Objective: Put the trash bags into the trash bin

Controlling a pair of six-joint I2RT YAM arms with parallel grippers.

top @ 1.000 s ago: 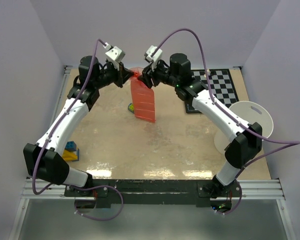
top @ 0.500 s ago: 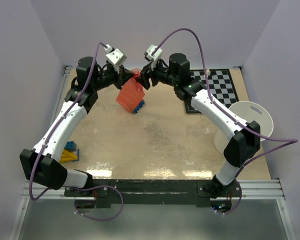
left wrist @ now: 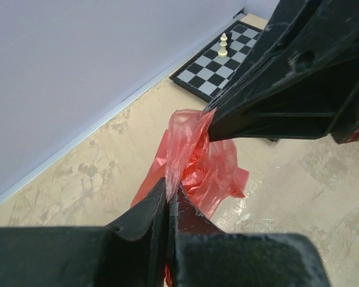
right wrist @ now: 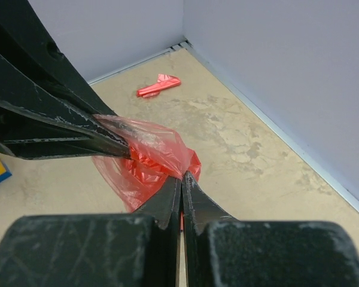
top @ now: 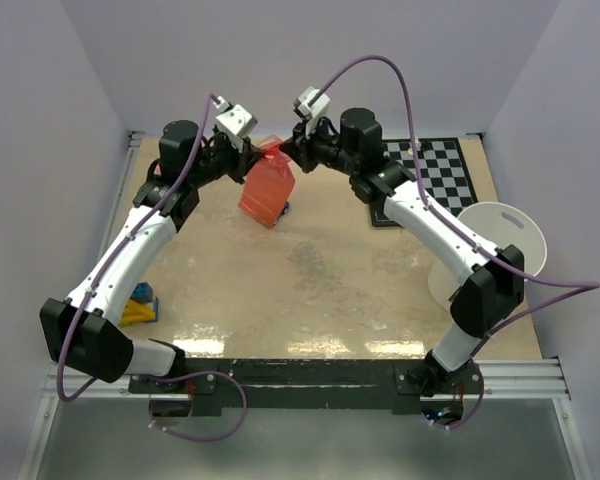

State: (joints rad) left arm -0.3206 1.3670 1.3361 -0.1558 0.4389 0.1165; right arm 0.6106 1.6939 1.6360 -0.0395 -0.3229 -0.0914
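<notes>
Tension control: with left tool point(top: 248, 160) and right tool point(top: 286, 155) each clamped on the trash bag point(top: 267, 187) above the far desk point(top: 310, 290), separate them slowly and evenly, then carry it toward the trash bin point(top: 500, 240) at the right edge.

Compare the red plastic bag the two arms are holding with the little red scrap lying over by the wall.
The trash bag hangs above the table, pinched in the shut jaws of the left gripper and right gripper; the red scrap lies on the table, untouched. The bag is crinkly, translucent film; the scrap looks like the same film, folded up. Both are red.
</notes>
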